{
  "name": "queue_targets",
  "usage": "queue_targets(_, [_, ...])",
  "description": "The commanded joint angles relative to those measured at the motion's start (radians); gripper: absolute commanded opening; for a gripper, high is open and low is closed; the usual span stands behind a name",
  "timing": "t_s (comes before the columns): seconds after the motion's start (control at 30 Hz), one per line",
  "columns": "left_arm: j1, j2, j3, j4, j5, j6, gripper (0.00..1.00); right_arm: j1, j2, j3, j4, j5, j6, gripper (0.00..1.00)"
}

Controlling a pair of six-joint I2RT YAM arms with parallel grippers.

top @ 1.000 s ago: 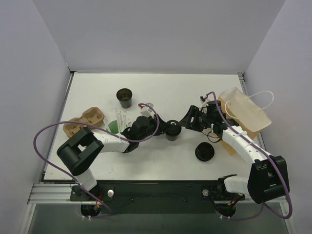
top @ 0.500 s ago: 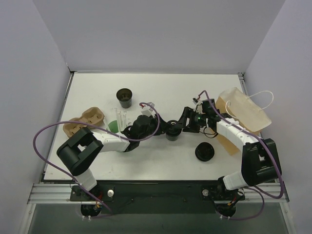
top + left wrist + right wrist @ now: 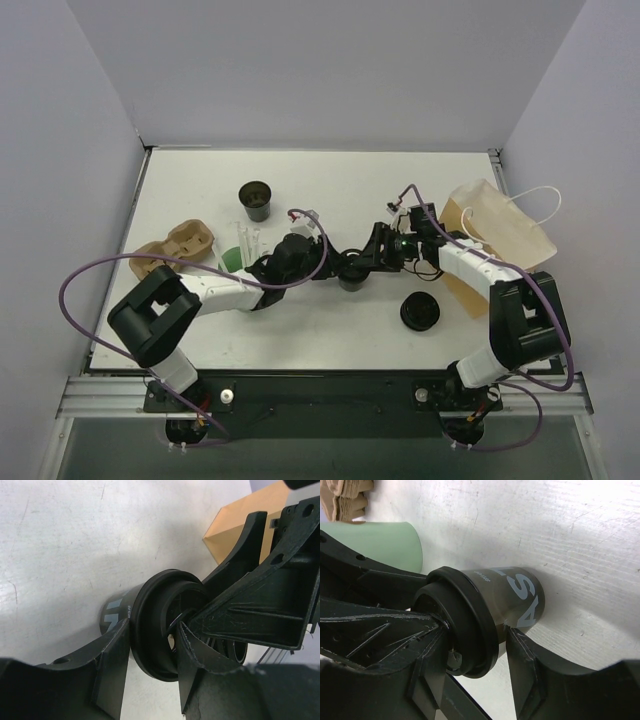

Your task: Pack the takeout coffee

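The takeout coffee [image 3: 351, 274] is a small black cup with pale lettering, at the middle of the table. In the left wrist view the takeout coffee [image 3: 150, 625] has its rim between my left gripper's [image 3: 152, 640] fingers, one inside and one outside. My left gripper [image 3: 338, 268] is shut on it from the left. My right gripper [image 3: 368, 262] reaches it from the right. In the right wrist view my right gripper [image 3: 477, 632] has one finger inside the takeout coffee [image 3: 515, 600] and the other touching its outer wall.
A green cup [image 3: 232, 258] stands left of the left wrist. A black cup with a brown inside [image 3: 256, 200] sits further back. A flat black lid [image 3: 420, 313] lies front right. A brown pulp carrier [image 3: 175, 245] is at the left and a bag [image 3: 500, 230] at the right.
My right gripper has moved left to the cup and closed its fingers over the cup's wall. The left gripper has kept its hold and place.
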Motion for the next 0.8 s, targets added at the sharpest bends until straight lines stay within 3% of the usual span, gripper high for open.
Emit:
queue_targets(0.0, [0.0, -0.001, 0.03, -0.528, 0.131, 0.133, 0.46, 0.005, 0.061, -0.004, -0.13, 0.096, -0.122, 0.34])
queue_targets(0.3, [0.097, -0.03, 0.32, -0.752, 0.273, 0.267, 0.59, 0.004, 0.106, 0.031, -0.222, 0.102, -0.194, 0.33])
queue_targets(0.5, [0.132, -0.057, 0.34, -0.824, 0.285, 0.325, 0.61, 0.005, 0.117, 0.038, -0.251, 0.056, -0.265, 0.33])
queue_targets(0.77, [0.151, -0.134, 0.294, -0.79, 0.259, 0.325, 0.57, 0.05, 0.181, 0.105, -0.355, -0.047, -0.392, 0.34])
